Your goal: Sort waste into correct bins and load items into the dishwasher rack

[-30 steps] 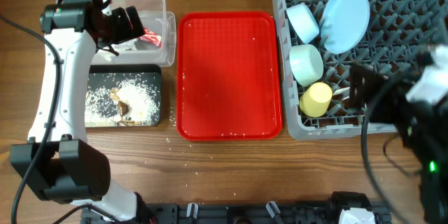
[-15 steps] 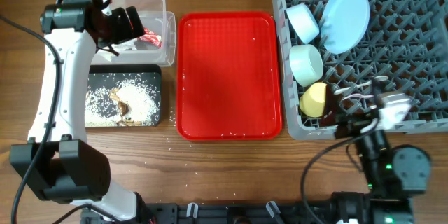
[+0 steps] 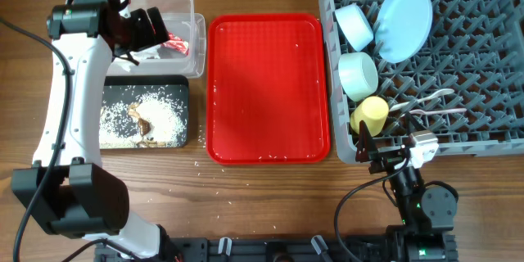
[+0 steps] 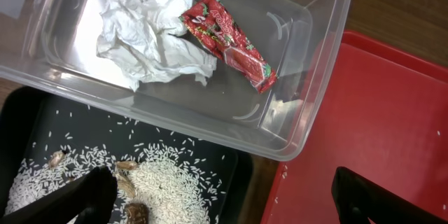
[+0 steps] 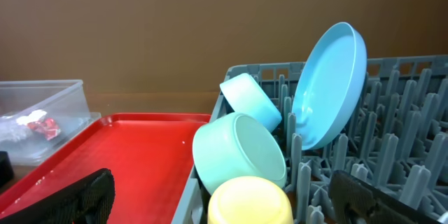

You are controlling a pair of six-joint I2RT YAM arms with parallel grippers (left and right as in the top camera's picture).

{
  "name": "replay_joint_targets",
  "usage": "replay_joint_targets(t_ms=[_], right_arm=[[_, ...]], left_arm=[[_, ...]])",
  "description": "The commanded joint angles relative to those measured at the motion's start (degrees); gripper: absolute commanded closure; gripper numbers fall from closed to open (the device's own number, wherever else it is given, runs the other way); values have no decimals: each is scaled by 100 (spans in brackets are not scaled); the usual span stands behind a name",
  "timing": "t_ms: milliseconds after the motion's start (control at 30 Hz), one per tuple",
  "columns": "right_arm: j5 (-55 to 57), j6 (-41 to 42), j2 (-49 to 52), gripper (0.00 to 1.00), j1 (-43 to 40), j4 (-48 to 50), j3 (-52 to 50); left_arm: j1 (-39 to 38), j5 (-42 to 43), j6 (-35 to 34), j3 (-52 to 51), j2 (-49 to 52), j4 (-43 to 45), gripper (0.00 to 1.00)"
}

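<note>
The grey dishwasher rack (image 3: 458, 57) holds the pale blue plate (image 3: 404, 20), two pale blue bowls (image 3: 354, 24) (image 3: 358, 74), the yellow cup (image 3: 369, 116), and the white fork and spoon (image 3: 430, 105). My right gripper (image 3: 385, 154) is open and empty, low at the rack's front left corner; its view shows the cup (image 5: 248, 199), bowls (image 5: 241, 150) and plate (image 5: 329, 84). My left gripper (image 3: 147, 29) is open and empty above the clear tub (image 4: 315, 112), which holds the napkin (image 4: 150, 31) and red wrapper (image 4: 227, 40). Rice and scraps (image 4: 161, 182) lie in the black tray (image 3: 119, 90).
The flat red serving tray (image 3: 266, 90) lies between the bins and the rack, with a few rice grains on it. Loose grains are scattered on the wooden table (image 3: 246, 196) in front of it. The left arm spans the table's left side.
My right arm has come down low at the rack's front left corner. The fork and spoon now show lying in the rack. The left arm has not moved.
</note>
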Motion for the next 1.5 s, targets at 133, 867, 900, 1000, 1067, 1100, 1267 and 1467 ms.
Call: replay_joint_targets(t_ms=[133, 867, 900, 1000, 1067, 1100, 1267, 1467], right_arm=[[96, 83, -76, 0, 264, 7, -7], [96, 81, -76, 0, 264, 4, -7], [96, 81, -79, 0, 264, 7, -7], [96, 83, -76, 0, 264, 7, -7], [96, 81, -76, 0, 264, 4, -7], [96, 83, -76, 0, 264, 4, -7], [96, 83, -76, 0, 264, 4, -7], [96, 81, -79, 0, 264, 7, -7]], left_arm=[[-9, -50, 11, 116, -105, 17, 0], [-35, 1165, 1189, -3285, -3633, 2804, 0], [-35, 1172, 1049, -3974, -4076, 3370, 0], [-35, 1099, 730, -6033, -5512, 4957, 0], [-37, 763, 304, -7344, -6555, 5838, 0], [-37, 625, 140, -7801, -6968, 6063, 0], [-35, 332, 28, -9184, -8738, 6317, 0], [-37, 293, 31, -9672, -9683, 6006, 0]])
